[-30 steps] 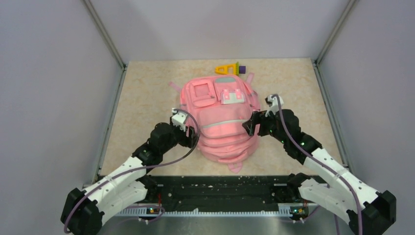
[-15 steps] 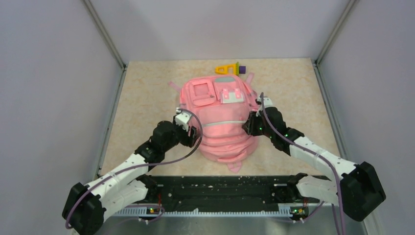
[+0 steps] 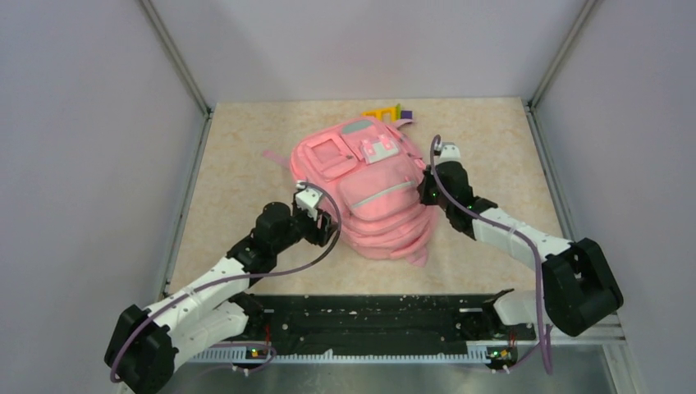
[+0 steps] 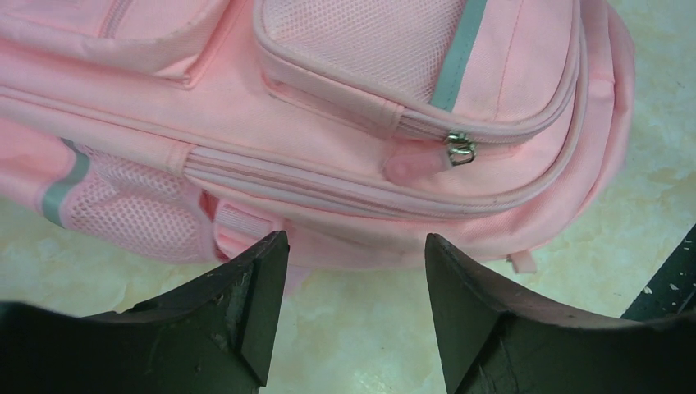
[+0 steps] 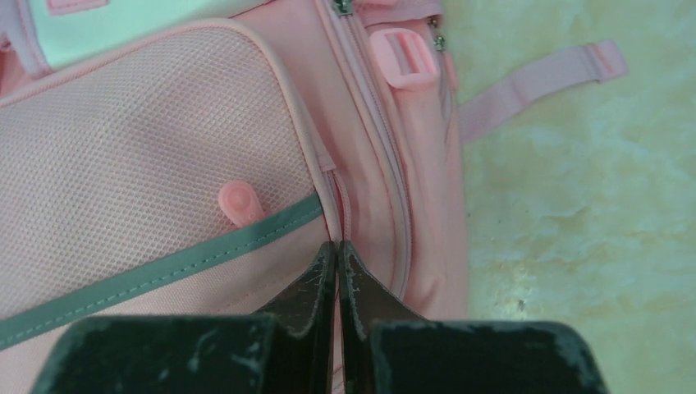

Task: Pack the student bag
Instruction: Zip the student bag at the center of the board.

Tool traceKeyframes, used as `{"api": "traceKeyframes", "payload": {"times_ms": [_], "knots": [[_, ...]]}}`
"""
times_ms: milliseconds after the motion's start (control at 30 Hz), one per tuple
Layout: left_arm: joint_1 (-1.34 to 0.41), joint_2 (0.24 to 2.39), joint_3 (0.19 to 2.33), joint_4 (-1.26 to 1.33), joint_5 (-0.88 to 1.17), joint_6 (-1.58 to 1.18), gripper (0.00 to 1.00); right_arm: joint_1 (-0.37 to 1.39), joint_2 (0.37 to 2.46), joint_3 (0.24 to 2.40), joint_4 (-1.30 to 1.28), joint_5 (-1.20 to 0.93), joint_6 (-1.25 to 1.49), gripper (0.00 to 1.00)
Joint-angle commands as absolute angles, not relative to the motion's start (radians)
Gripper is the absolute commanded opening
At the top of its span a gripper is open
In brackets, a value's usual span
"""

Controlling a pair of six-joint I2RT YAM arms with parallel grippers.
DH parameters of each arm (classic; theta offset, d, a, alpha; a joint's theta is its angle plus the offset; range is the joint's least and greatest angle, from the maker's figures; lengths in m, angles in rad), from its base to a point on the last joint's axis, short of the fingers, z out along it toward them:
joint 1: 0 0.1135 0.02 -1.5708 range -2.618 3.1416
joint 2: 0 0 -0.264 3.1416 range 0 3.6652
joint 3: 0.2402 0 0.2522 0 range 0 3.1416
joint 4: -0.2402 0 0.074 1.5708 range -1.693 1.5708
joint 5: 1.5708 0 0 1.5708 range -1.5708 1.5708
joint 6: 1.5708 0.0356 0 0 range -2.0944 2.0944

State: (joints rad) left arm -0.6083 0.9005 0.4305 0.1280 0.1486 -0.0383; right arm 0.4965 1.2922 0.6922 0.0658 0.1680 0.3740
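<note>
The student bag, a soft pink backpack, lies flat mid-table with its front pockets up and turned slightly askew. My right gripper is at its right edge. In the right wrist view the right gripper is shut, pinching a thin pink seam of the bag beside the mesh pocket. My left gripper is at the bag's lower left side. In the left wrist view it stands open just short of the bag, with only tabletop between its fingers. A metal zip pull shows on the front pocket.
A yellow and purple toy lies behind the bag, partly hidden by its top. A loose pink strap trails onto the table at the bag's right. Metal rails edge the beige tabletop, with grey walls all round.
My right gripper has shut on the bag's right edge. The bag has turned, its top swinging left and back over part of the toy. The left gripper stayed open, barely moving.
</note>
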Motion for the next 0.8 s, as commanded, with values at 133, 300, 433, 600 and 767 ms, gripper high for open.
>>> {"api": "traceKeyframes", "payload": {"times_ms": [133,300,433,600,767], "knots": [[-0.606,0.922,0.440,0.260,0.208,-0.021,0.67,0.465,1.353,0.803,0.106,0.205,0.260,0.00],[-0.631,0.993,0.471,0.321,0.281,-0.024,0.67,0.465,1.353,0.804,0.097,0.198,0.260,0.00],[-0.652,1.030,0.489,0.326,0.238,-0.011,0.69,0.463,1.349,0.802,0.099,0.181,0.267,0.00],[-0.662,1.038,0.473,0.391,0.199,-0.008,0.70,0.463,1.347,0.801,0.110,0.149,0.273,0.00],[-0.680,1.061,0.479,0.430,0.183,0.013,0.70,0.463,1.348,0.799,0.118,0.135,0.280,0.00]]}}
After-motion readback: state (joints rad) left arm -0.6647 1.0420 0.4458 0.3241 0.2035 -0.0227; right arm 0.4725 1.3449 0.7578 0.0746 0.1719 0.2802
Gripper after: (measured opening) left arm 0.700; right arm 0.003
